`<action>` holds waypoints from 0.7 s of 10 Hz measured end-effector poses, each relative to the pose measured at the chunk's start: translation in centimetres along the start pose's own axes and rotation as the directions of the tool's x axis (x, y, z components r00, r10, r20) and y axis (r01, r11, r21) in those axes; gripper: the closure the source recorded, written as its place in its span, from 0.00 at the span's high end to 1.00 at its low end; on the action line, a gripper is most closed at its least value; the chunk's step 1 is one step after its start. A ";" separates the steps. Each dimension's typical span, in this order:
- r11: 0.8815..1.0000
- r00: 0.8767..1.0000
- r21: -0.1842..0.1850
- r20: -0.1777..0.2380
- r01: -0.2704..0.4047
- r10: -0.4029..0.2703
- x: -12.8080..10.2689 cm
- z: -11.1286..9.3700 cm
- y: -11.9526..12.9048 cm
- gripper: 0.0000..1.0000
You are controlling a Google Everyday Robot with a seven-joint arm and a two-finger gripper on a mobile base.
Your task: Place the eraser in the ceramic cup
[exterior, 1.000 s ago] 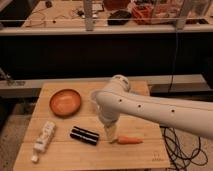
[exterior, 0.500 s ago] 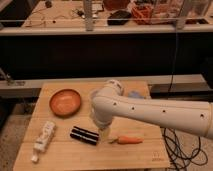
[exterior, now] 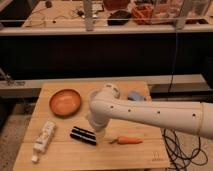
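Currently the eraser (exterior: pixel 83 135) lies flat on the wooden table (exterior: pixel 145 155), front-centre, black with pale stripes. It sits between the white tube (exterior: pixel 44 137) on its left and the carrot (exterior: pixel 127 141) on its right, touching neither. The gripper (exterior: pixel 98 126) hangs at the low end of the white arm (exterior: pixel 150 112), just above and right of the eraser's right end. Its jaws are spread wide with nothing in them, and I see no contact with the eraser. I can't pick out the ceramic cup: the arm's bulky wrist covers mid-table and the cup is probably behind it (the pale shape under the wrist reads as gripper, not cup, but I'm not certain). The orange-brown bowl (exterior: pixel 65 102) is back left, and the small light-blue lump (exterior: pixel 136 96) is behind the arm near the back edge. My read of the step: approach for the pick, nothing of the task done yet. Risks:
- The gripper is off the eraser's right end rather than over its middle, so closing from here could pinch a corner and spin or flick the block toward the tube.
- The eraser lies at a slant, so jaws not turned across its narrow side would shove it instead of clamping.
- With the cup hidden, a sweep of the wrist could knock it over, and the carrot is near enough to get nudged too.
- Later, a long block released tilted could catch the rim and tip the cup.
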 end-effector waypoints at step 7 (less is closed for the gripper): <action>1.000 0.999 -0.004 0.043 0.012 -0.011 -2.0 4.2 -0.9 0.80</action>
